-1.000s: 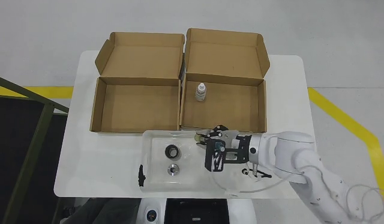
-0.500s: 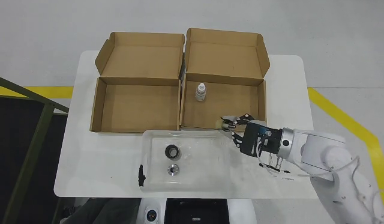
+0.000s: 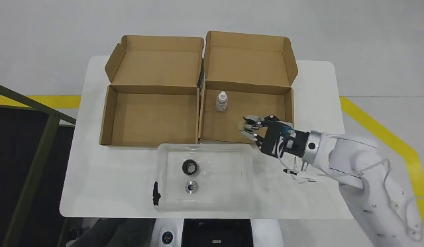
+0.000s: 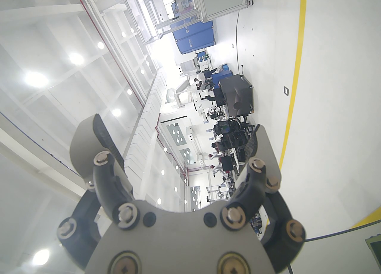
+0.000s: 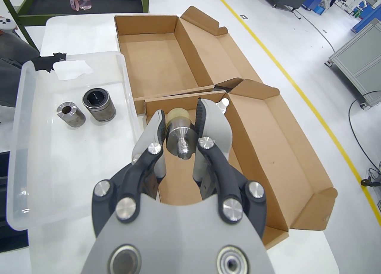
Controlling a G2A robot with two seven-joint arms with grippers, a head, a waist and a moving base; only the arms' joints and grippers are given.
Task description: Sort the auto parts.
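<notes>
Part (image 5: 178, 135) in right gripper (image 5: 181, 112) — over box (image 5: 268, 144)

Boxes (image 3: 152, 118) of matt cardboard; tub (image 3: 228, 175) of clear glossy plastic; bushing (image 5: 70, 113) of dull metal; stud (image 5: 178, 135) of shiny metal.

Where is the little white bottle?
In the top view, the white bottle stands inside the right cardboard box, near its left wall, beyond the right end effector.

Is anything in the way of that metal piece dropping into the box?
Nothing visible. The right gripper holds the part over the box's bare floor; the bottle stands apart, off to one side.
</notes>
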